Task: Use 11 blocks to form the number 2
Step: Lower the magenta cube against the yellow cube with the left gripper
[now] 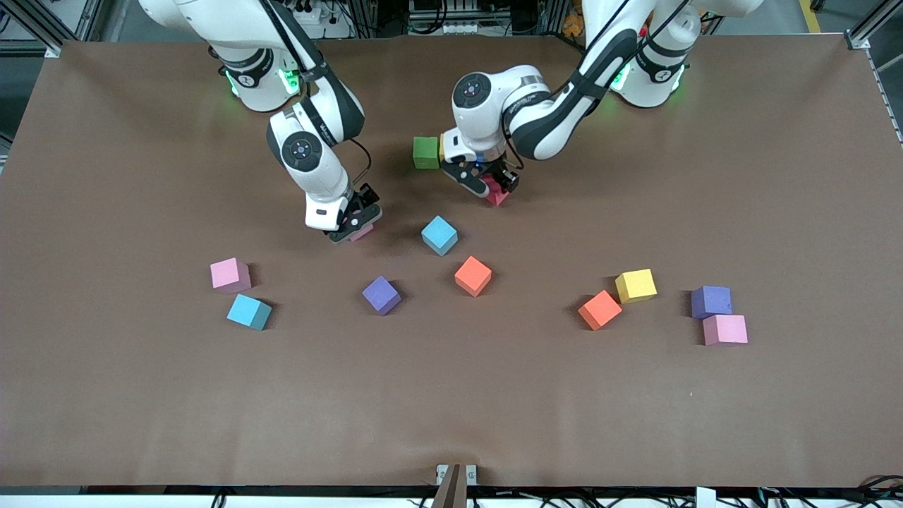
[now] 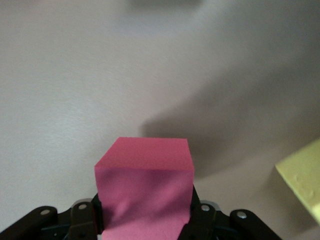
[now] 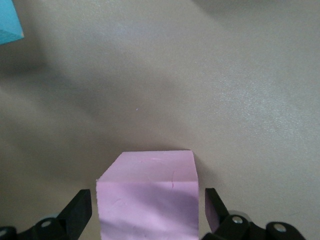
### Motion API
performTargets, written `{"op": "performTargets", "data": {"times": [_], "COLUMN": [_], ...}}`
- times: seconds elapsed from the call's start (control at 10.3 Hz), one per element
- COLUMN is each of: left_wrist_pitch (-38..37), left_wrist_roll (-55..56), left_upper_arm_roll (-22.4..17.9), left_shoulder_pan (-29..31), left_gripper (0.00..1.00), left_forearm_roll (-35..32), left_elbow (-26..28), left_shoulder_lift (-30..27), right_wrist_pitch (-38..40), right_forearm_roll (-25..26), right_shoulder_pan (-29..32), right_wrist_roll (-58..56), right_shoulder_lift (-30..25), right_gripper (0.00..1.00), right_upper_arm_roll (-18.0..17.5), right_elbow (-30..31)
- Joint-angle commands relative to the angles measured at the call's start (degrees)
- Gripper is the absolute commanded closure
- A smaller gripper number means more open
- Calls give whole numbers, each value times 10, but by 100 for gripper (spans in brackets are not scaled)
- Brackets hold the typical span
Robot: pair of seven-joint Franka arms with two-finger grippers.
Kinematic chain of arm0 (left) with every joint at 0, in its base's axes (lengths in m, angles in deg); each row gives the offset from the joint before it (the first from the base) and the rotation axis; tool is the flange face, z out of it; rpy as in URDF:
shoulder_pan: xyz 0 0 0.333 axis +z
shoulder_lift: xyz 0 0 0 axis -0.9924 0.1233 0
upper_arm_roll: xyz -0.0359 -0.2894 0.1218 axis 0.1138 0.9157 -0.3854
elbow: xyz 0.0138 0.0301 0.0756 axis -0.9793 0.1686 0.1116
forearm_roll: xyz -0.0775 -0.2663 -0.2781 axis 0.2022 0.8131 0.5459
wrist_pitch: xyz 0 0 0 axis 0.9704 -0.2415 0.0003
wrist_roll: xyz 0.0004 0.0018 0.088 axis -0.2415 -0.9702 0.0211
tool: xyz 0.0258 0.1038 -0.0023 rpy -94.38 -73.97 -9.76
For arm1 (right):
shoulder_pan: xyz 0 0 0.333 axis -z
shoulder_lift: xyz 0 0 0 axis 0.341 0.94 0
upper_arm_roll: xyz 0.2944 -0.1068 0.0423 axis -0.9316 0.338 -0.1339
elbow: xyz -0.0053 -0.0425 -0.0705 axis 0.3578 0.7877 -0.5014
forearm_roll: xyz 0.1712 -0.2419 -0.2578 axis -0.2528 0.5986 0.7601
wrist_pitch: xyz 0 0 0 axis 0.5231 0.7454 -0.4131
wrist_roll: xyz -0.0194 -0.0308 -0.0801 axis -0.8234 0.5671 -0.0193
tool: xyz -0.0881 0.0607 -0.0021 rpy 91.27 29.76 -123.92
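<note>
Two tools worked: your left tool [image 1: 488,185] gripped a red block [image 2: 145,192]; your right tool [image 1: 355,224] stood wide around a pink block [image 3: 147,200].

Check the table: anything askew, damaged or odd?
Nothing damaged. Loose blocks sit at mixed angles. The red block dents slightly where the left claw squeezes it, beside the green block. The right claw sits open around a pink block.

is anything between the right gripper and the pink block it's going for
Nothing visible. The right gripper is open with a finger on each side of the light pink block, which sits on the table; small gaps show beside the block, and nothing lies in them.
</note>
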Motion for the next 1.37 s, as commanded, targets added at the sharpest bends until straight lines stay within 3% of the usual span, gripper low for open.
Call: {"op": "performTargets", "data": {"times": [0.0,0.1,0.2,0.29,1.27], "left_wrist_pitch": [13,24,34,49,142], "left_wrist_roll": [-55,-66,-90,-121,-225], "left_upper_arm_roll": [27,35,50,72,102], "left_shoulder_pan": [22,23,40,61,68], "left_gripper": [63,65,65,65,65], "left_forearm_roll": [-15,-16,-21,-24,-81], "left_elbow": [35,43,51,61,125], "left_shoulder_lift": [-25,-26,-30,-31,-30], "right_wrist_pitch": [-4,-4,-4,-4,-2], "right_forearm_roll": [-2,-2,-2,-2,-2], "right_shoulder_pan": [-3,-3,-3,-3,-33], "right_wrist_roll": [13,13,14,22,134], "right_shoulder_lift": [2,2,2,1,-7], "right_gripper": [0,7,64,100,100], "right_upper_arm_roll": [0,0,0,0,-1], "right_elbow": [-1,-1,-1,-1,-18]}}
